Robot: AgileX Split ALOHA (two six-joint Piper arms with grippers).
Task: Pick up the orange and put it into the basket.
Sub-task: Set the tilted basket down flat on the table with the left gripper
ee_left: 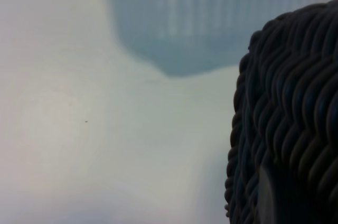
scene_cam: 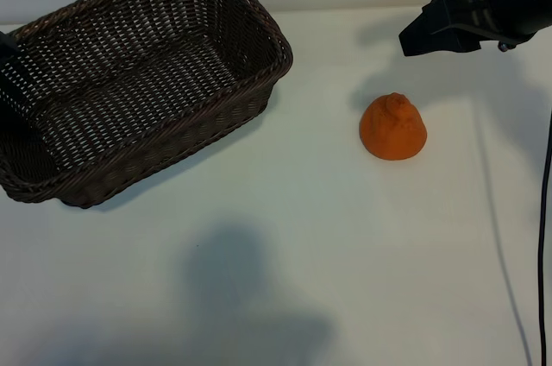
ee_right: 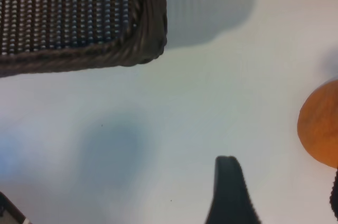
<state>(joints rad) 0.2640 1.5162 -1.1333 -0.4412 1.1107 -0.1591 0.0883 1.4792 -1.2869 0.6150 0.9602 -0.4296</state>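
The orange sits on the white table, right of centre, with its knobbly top up. It also shows at the edge of the right wrist view as the orange. My right gripper hovers beyond the orange, towards the far right corner. It is open, and the right gripper has only bare table between its dark fingers. The dark brown wicker basket stands at the left with nothing in it. My left arm is at the basket's left end, and the basket's braided rim fills one side of its wrist view.
A black cable hangs down the right edge. White table lies between basket and orange, with soft shadows across the near side.
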